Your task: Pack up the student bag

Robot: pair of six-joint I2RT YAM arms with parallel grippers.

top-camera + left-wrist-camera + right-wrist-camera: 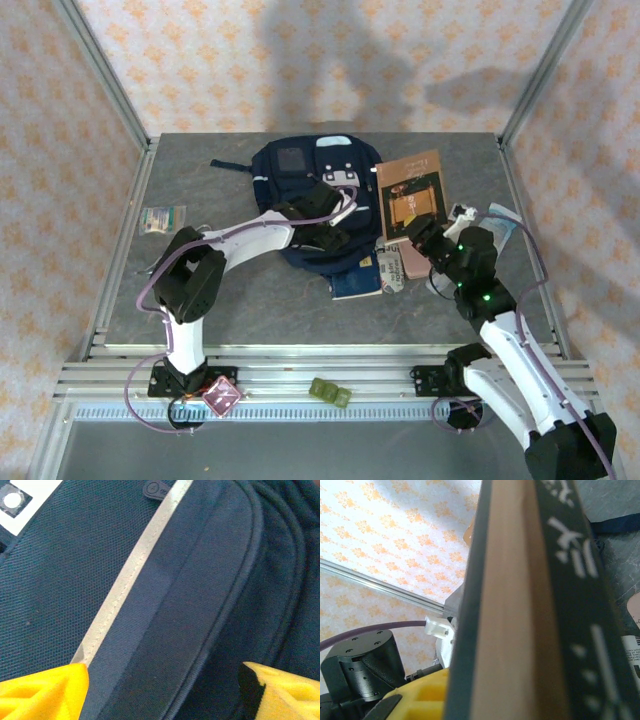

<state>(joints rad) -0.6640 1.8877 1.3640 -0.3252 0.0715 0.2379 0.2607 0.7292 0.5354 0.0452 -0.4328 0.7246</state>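
The student bag (290, 180) lies flat at the back middle of the table, navy blue with a grey patch. My left gripper (335, 228) hovers over its near right part. In the left wrist view its yellow fingers (42, 692) stand wide apart over the navy fabric and the white stripe (130, 575), open with nothing between them. My right gripper (428, 238) is shut on the near edge of a brown book (412, 192) just right of the bag. That book (520, 605) appears edge-on in the right wrist view beside a yellow finger (417, 697).
A flat navy-blue book (355, 282) and a pink book (410, 262) lie near the bag's front edge. A small packet (163, 218) sits at the table's left. A green item (330, 392) and a pink item (222, 398) rest on the front rail. Metal frame posts border the table.
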